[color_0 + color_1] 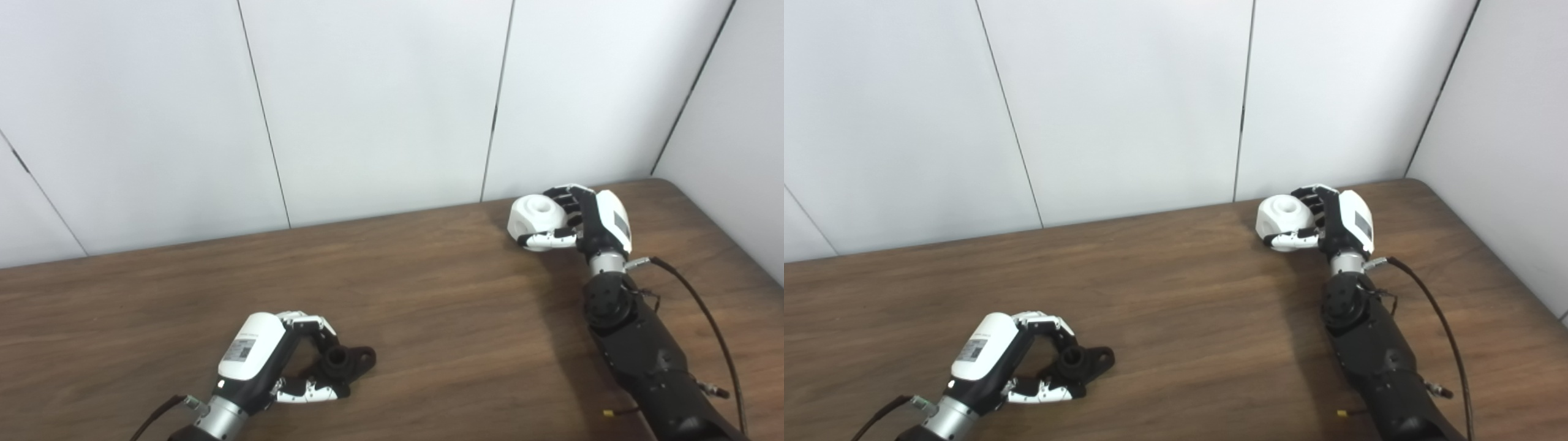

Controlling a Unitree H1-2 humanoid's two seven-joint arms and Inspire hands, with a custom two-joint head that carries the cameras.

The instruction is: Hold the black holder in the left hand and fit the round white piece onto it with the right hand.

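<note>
Both parts gripped: black holder [344,361] in left hand [269,358], round white piece [536,217] in right hand [591,220]

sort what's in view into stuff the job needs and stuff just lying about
Needed:
- small black plastic holder, held by the left hand
- round white plastic piece, held by the right hand

Lying about:
- nothing loose; only the brown wooden table and the white panelled wall
</note>
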